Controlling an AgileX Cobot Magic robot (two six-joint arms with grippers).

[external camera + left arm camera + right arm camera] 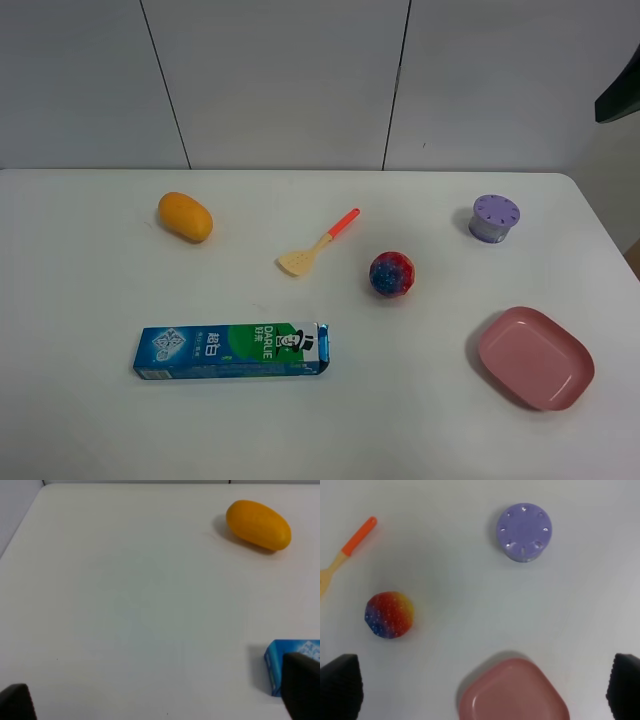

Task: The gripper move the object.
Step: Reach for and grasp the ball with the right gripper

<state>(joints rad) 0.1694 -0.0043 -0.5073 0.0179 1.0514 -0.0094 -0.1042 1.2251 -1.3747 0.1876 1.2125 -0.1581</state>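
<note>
Left idle, right moving, nothing gripped. Right end effector (482, 687): fingers (340, 687) spread wide, hanging clear above the worktop (90, 300) with nothing between them. Left end effector (159, 695): also spread wide and holding nothing, only its two dark tips showing in its wrist view. Ball (391, 274) sits on the worktop just to the 3 o'clock side of centre in the high view, untouched and well apart from both end effectors. Clock bearings from the ball, high view: spatula (318, 243) near at 10 o'clock, with its orange handle toward the back wall; mango (185, 217) further out, between 9 and 10; purple lidded container (495, 218) at 2; pink plate (535, 357) at 4; toothpaste box (232, 350) lying flat at 8. Right wrist view shows the ball, container and plate rim. Left wrist view shows the mango and a corner of the box.
</note>
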